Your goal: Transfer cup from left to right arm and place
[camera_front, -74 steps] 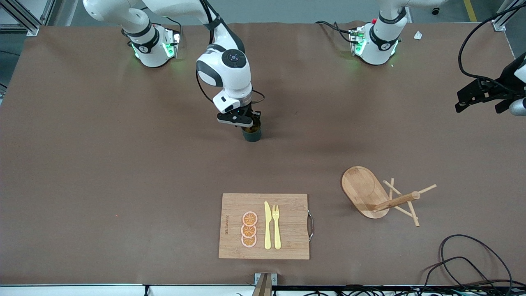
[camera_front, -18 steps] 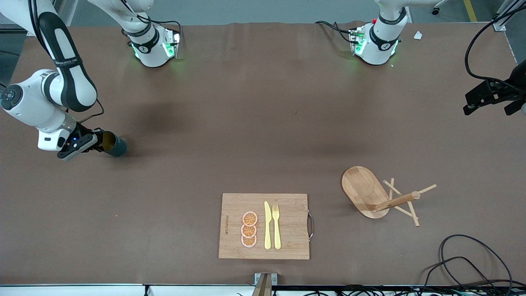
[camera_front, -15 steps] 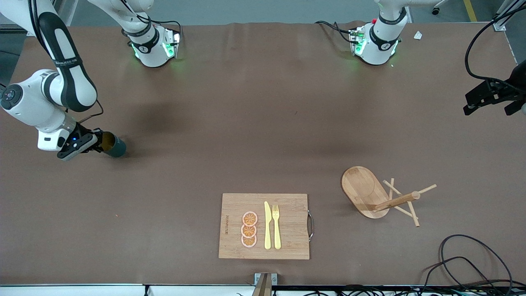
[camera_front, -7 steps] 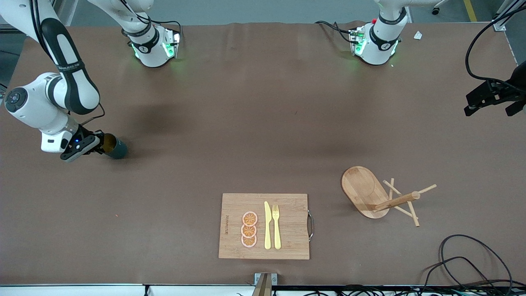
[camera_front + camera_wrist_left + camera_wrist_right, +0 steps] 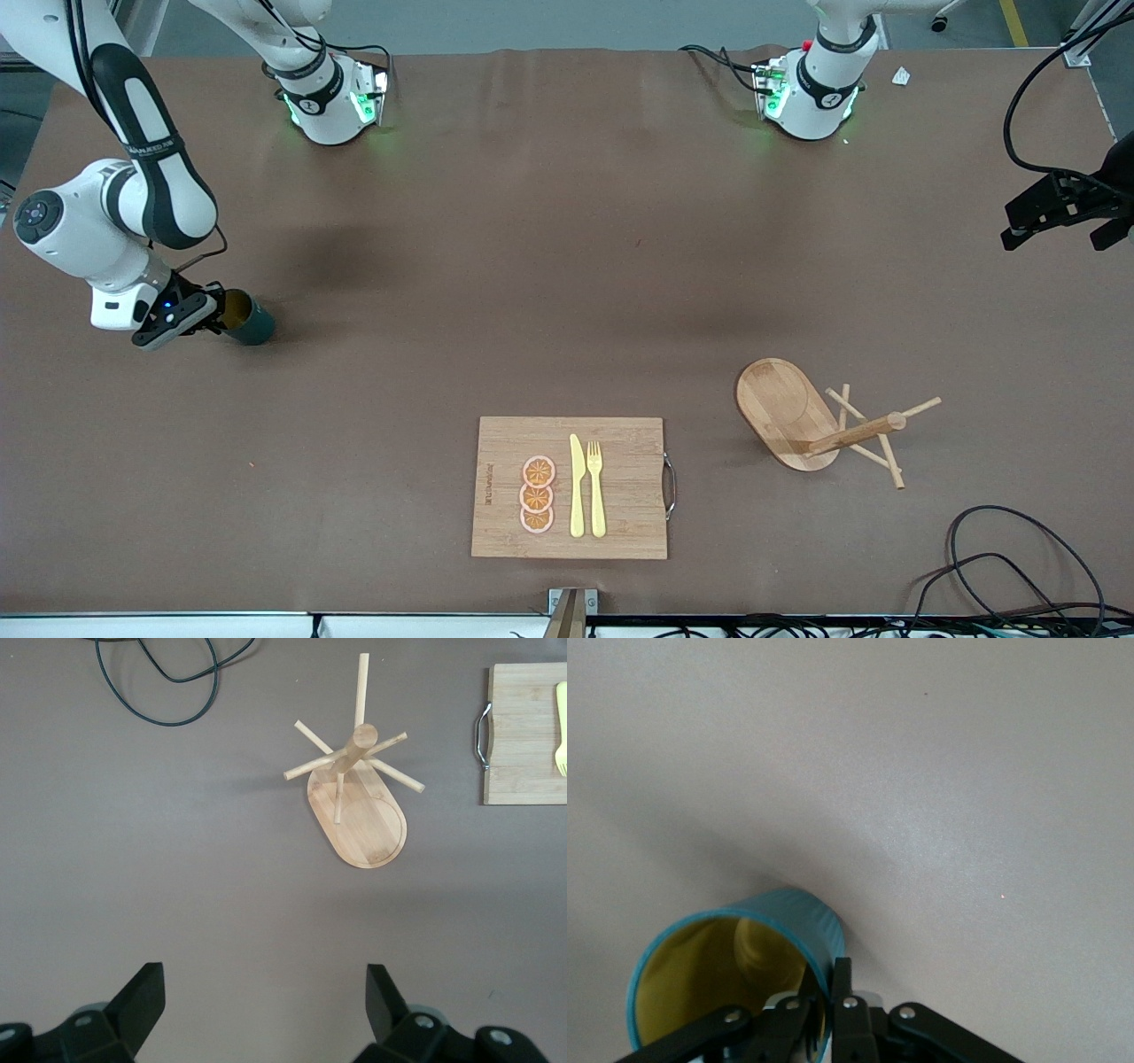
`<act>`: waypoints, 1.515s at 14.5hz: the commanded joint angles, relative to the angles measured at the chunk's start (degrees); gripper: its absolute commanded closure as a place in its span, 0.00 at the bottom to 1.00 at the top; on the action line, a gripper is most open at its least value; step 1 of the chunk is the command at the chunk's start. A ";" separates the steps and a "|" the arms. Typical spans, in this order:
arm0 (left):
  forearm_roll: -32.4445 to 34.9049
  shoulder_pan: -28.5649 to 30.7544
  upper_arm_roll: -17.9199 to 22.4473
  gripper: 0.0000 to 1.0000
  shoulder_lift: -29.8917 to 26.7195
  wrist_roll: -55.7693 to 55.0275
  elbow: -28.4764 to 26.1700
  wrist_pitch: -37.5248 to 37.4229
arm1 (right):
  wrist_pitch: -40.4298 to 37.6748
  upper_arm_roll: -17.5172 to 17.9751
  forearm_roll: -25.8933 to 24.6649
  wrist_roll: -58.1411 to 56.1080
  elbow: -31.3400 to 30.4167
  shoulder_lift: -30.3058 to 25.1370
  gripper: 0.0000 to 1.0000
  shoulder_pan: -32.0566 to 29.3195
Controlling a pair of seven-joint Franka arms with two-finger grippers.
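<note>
- Cup [image 5: 246, 322] position: at the right arm's end of the table, tilted, its mouth turned toward my right gripper [image 5: 208, 312]; the front view does not settle whether its base touches the brown table [image 5: 567, 292].
- Right gripper state: my jaws are narrowed on the cup's rim. The right wrist view shows one finger inside the mustard-yellow interior and one outside the teal wall [image 5: 793, 917], a detail too small to read from the front view.
- Left gripper [image 5: 1054, 208] state: waiting up in the air at the left arm's end of the table, jaws wide and holding nothing. The left wrist view shows both fingertips [image 5: 142, 992] well apart over bare table.
- Wooden peg rack [image 5: 811, 421]: stands toward the left arm's end. The left wrist view shows its oval base [image 5: 359, 815] and radiating pegs from above.
- Bamboo cutting board [image 5: 571, 487]: nearest the front camera, carrying three orange slices [image 5: 537, 494], a yellow knife [image 5: 577, 486] and a yellow fork [image 5: 595, 487]. The left wrist view shows only its handle end [image 5: 523, 722].
- Black cable [image 5: 1001, 558]: coiled near the rack.
</note>
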 commanded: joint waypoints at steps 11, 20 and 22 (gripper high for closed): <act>1.18 0.17 -0.38 0.00 -0.26 -0.40 0.62 0.03 | -2.79 0.72 2.76 -1.47 0.92 -0.91 0.20 0.31; 1.10 0.17 -0.38 0.00 -0.26 -0.32 0.62 0.03 | -39.97 0.10 1.55 31.49 31.39 -1.53 0.11 0.49; 1.10 0.17 -0.38 0.00 -0.26 -0.32 0.62 0.03 | -47.15 0.45 0.04 45.75 38.42 -1.44 0.11 0.84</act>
